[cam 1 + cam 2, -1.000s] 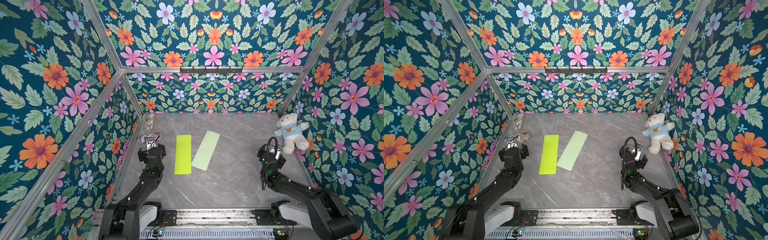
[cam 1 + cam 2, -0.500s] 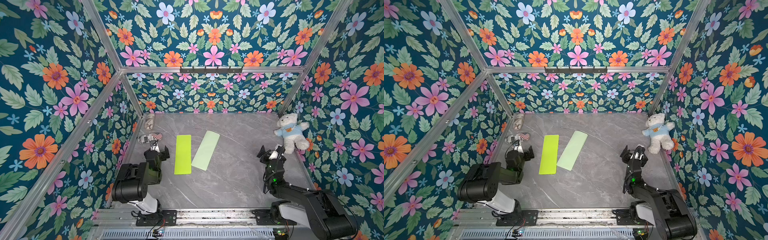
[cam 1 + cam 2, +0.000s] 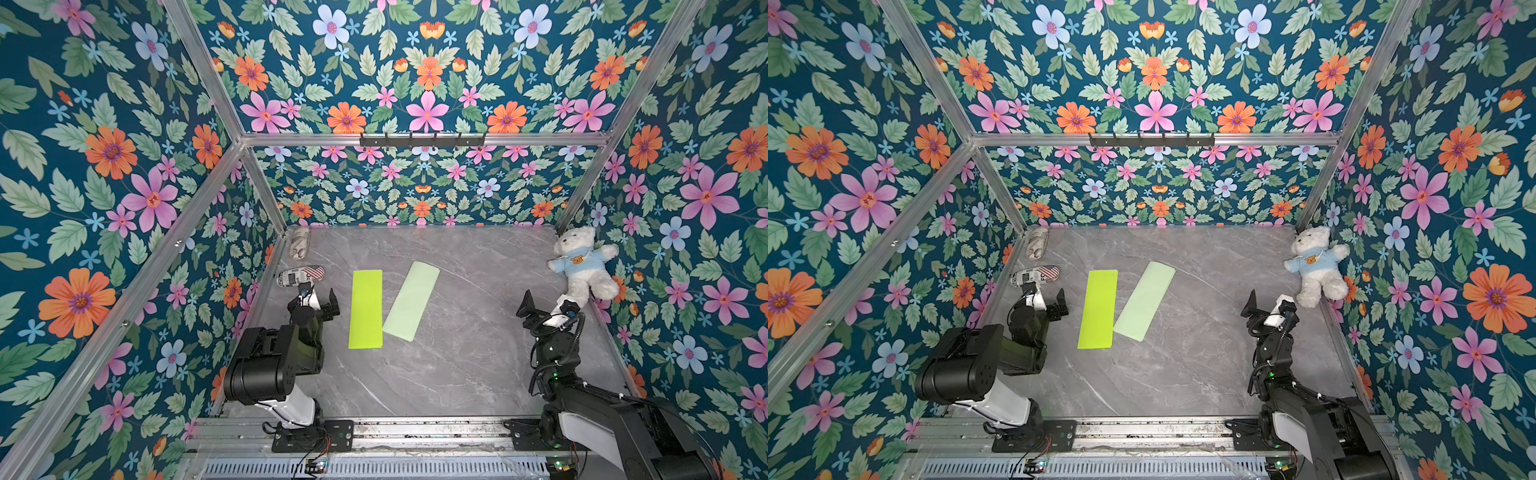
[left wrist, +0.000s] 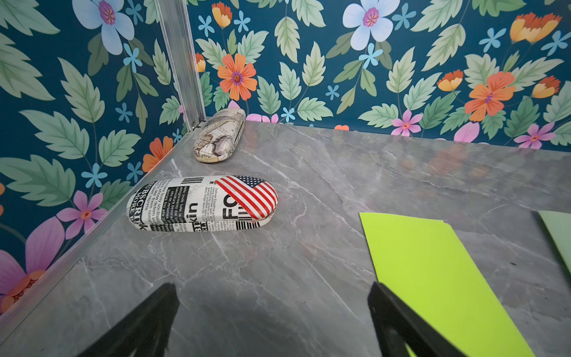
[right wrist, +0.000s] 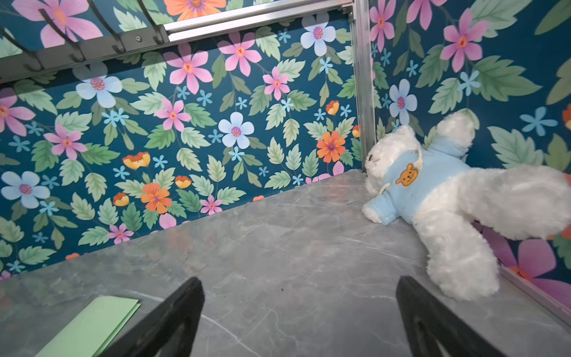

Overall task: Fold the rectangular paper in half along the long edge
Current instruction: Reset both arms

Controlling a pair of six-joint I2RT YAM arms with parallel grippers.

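both claws spread wide, empty. left gripper (image 3: 319,293) sits just beside the lime paper (image 3: 365,309), on its left, long axis toward back wall. pale green paper (image 3: 411,306) lies beyond, tilted. right gripper (image 3: 544,303) well apart.

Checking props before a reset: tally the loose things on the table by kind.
paper sheets: 2
glasses cases: 2
teddy bear: 1
Total: 5
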